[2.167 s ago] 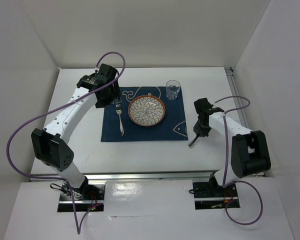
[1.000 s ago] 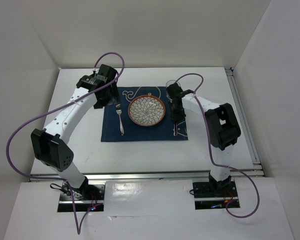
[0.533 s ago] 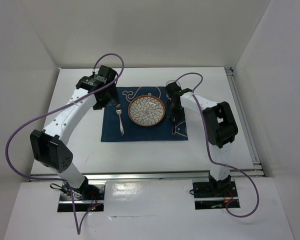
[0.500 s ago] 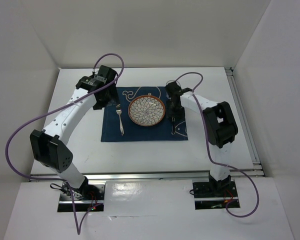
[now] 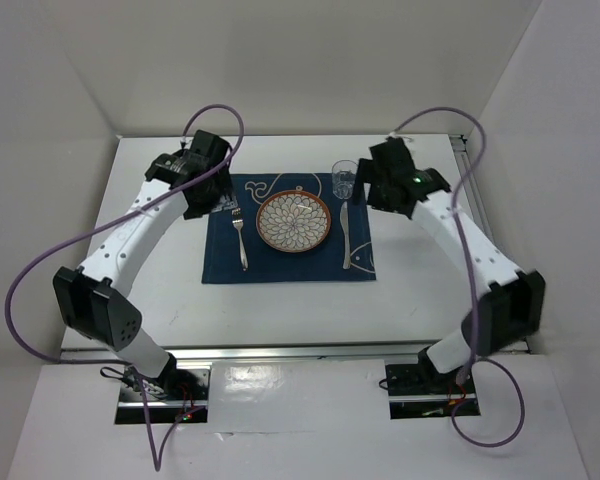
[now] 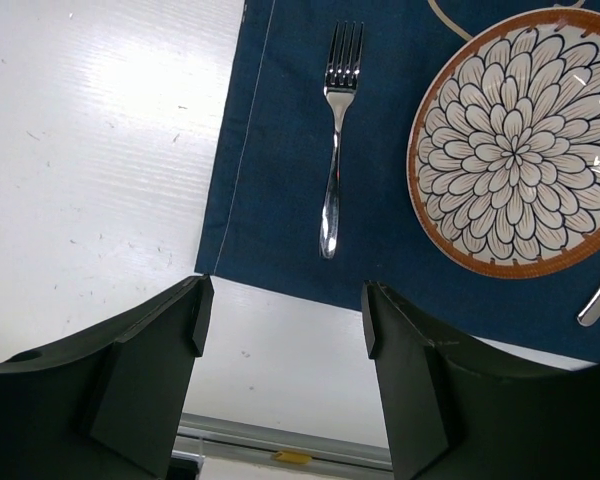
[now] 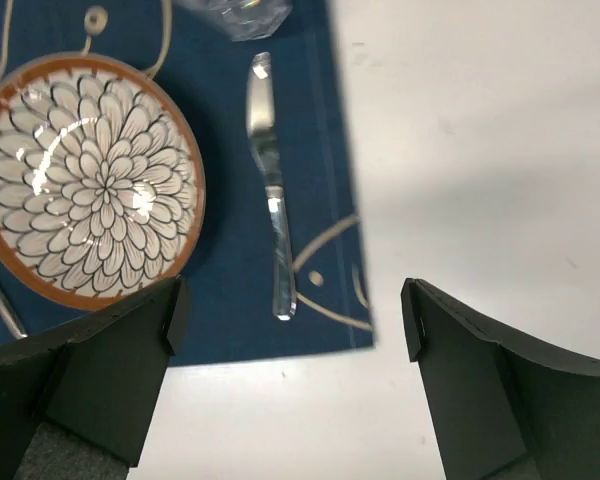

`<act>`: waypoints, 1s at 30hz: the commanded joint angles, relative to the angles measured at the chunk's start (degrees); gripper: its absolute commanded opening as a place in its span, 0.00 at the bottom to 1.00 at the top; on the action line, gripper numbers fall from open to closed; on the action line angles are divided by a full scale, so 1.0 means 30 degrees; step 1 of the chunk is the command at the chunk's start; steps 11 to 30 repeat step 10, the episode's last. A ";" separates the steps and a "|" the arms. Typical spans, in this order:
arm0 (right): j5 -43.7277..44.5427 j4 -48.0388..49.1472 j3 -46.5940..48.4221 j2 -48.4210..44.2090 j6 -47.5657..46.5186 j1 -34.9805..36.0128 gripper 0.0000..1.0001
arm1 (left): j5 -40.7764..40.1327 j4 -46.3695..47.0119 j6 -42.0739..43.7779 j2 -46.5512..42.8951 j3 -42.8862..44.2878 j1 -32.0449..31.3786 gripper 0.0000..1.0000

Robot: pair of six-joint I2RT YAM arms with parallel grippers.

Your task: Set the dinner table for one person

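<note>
The white dinner table (image 5: 280,305) carries a navy placemat (image 5: 220,268). On the mat lie a flower-patterned plate (image 5: 294,221), a fork (image 5: 240,240) to its left and a knife (image 5: 346,235) to its right, with a glass (image 5: 344,179) beyond the knife. My left gripper (image 5: 206,200) hovers open over the mat's far left corner. In the left wrist view the gripper (image 6: 285,300) holds nothing, with the fork (image 6: 335,150) ahead of it. My right gripper (image 5: 378,188) is raised right of the glass. Seen in the right wrist view, that gripper (image 7: 295,300) is wide open above the knife (image 7: 270,200).
A metal rail (image 5: 280,352) runs along the near table edge and another rail (image 5: 485,220) runs down the right side. White walls close in the left, back and right. Purple cables loop above both arms.
The right gripper has opened, leaving the knife on the placemat right of the plate, and has pulled up and away to the right. The left arm has hardly moved.
</note>
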 commanded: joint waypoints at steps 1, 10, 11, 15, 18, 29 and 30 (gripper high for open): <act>0.1104 -0.0662 -0.2317 -0.3392 0.2518 -0.1221 1.00 | -0.0207 -0.0079 -0.0227 -0.1363 -0.0296 -0.0085 0.78; 0.1597 -0.0721 -0.4348 -0.7208 0.2644 -0.2835 1.00 | -0.0031 0.1150 -0.0022 -0.2597 -0.1149 -0.0085 0.78; 0.1597 -0.0721 -0.4348 -0.7208 0.2644 -0.2835 1.00 | -0.0031 0.1150 -0.0022 -0.2597 -0.1149 -0.0085 0.78; 0.1597 -0.0721 -0.4348 -0.7208 0.2644 -0.2835 1.00 | -0.0031 0.1150 -0.0022 -0.2597 -0.1149 -0.0085 0.78; 0.1597 -0.0721 -0.4348 -0.7208 0.2644 -0.2835 1.00 | -0.0031 0.1150 -0.0022 -0.2597 -0.1149 -0.0085 0.78; 0.1597 -0.0721 -0.4348 -0.7208 0.2644 -0.2835 1.00 | -0.0031 0.1150 -0.0022 -0.2597 -0.1149 -0.0085 0.78; 0.1597 -0.0721 -0.4348 -0.7208 0.2644 -0.2835 1.00 | -0.0031 0.1150 -0.0022 -0.2597 -0.1149 -0.0085 0.78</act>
